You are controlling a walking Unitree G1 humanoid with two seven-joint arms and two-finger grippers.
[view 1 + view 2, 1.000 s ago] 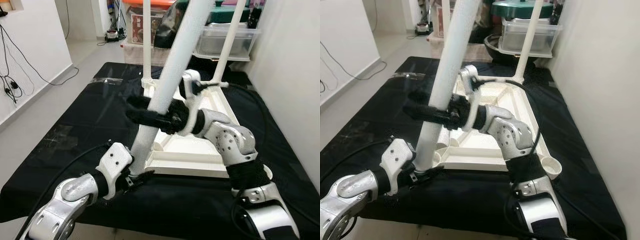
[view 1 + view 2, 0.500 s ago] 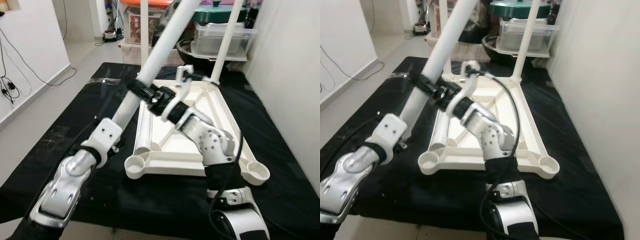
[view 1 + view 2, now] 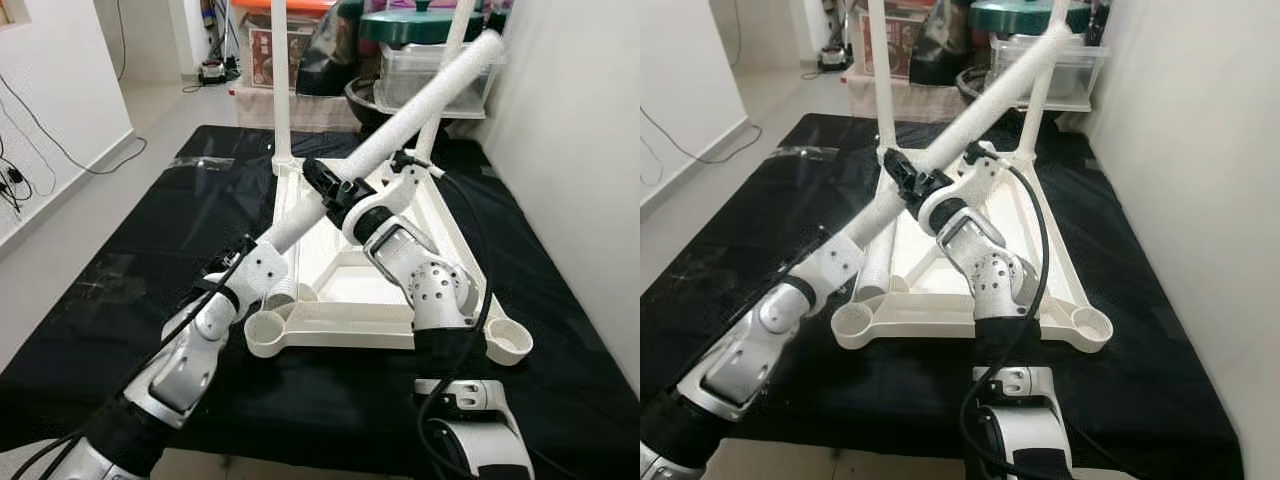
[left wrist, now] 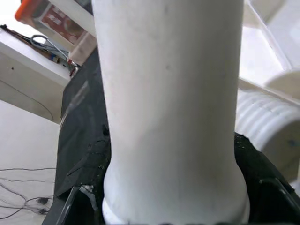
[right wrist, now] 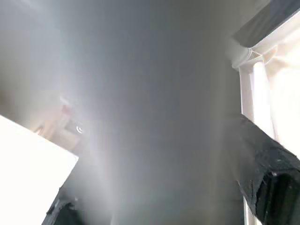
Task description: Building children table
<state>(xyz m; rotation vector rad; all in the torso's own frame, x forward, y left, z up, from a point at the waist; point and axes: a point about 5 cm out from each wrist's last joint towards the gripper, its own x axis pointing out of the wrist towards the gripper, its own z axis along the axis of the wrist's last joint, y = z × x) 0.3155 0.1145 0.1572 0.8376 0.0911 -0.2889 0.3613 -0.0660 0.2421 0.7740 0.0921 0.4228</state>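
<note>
The white children's table top (image 3: 370, 322) lies upside down on a black mat, with two white legs standing upright (image 3: 279, 80) in its far corners. Both my grippers hold a third white table leg (image 3: 420, 105) slanting from low near-left to high far-right above the top. My left gripper (image 3: 262, 262) is shut on its lower end, just above the open near-left socket (image 3: 263, 334). My right gripper (image 3: 328, 192) is shut on the leg's middle. The left wrist view looks along the leg (image 4: 168, 108). A black finger (image 5: 269, 178) flanks it in the right wrist view.
The near-right socket (image 3: 508, 343) stands open. Another white tube (image 3: 284, 294) lies inside the top's left side. The black mat (image 3: 120, 270) covers the work table. Clear storage boxes (image 3: 420, 65) stand at the back, a white wall (image 3: 580, 150) on the right, cables (image 3: 20, 170) at left.
The held leg has tipped from steep to a lower slant towards the far right, and its lower end has come over the near-left socket. The head camera has also shifted.
</note>
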